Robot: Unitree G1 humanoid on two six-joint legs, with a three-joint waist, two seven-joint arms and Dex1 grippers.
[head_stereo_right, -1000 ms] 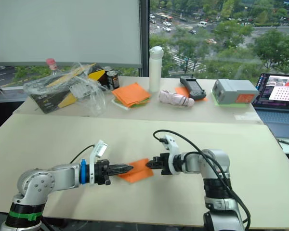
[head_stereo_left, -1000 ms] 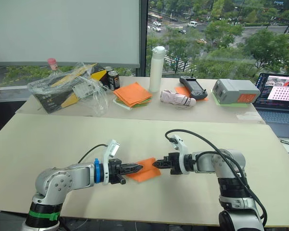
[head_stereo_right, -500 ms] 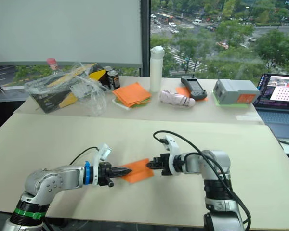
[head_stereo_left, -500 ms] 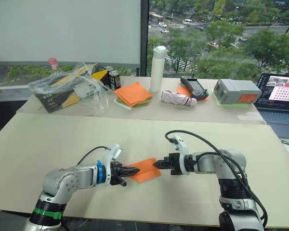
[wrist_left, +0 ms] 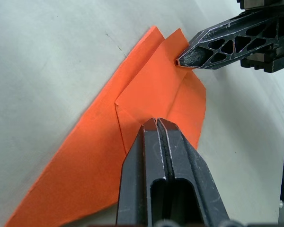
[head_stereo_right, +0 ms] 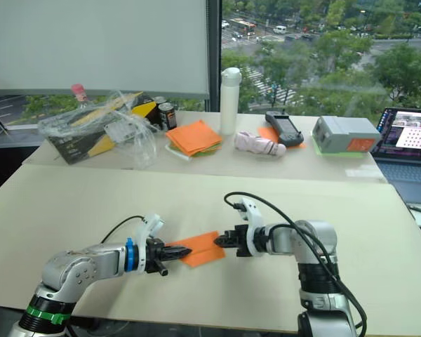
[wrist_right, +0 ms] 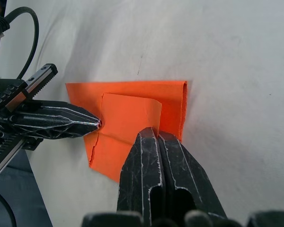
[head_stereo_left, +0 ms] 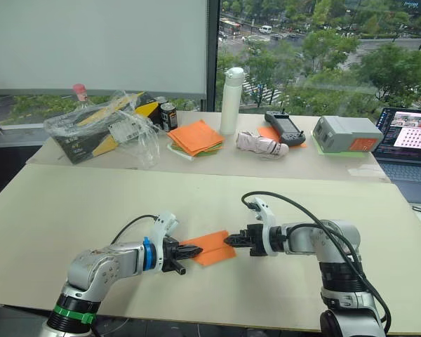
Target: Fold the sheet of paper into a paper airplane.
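The sheet of paper (head_stereo_left: 212, 246) is bright orange and lies folded in layers on the near table, between my two grippers. In the left wrist view the paper (wrist_left: 109, 142) shows a folded flap with creases. My left gripper (wrist_left: 156, 124) is shut, its tip resting on that flap. My right gripper (wrist_right: 154, 133) is shut too, and its tip touches the flap's slightly curled edge from the opposite side. In the head views the left gripper (head_stereo_left: 198, 248) and right gripper (head_stereo_left: 227, 241) point at each other, a short gap apart over the paper (head_stereo_right: 198, 248).
A second table behind carries a thick stack of orange and green sheets (head_stereo_left: 194, 137), a white bottle (head_stereo_left: 229, 100), a can (head_stereo_left: 169, 116), a bagged box (head_stereo_left: 105, 126), a handheld controller (head_stereo_left: 284, 127), a grey box (head_stereo_left: 344, 133) and a laptop (head_stereo_left: 410, 140).
My left arm has lowered and its tip has slid a little leftward along the paper. The right gripper has stayed where it was, and the paper lies flatter.
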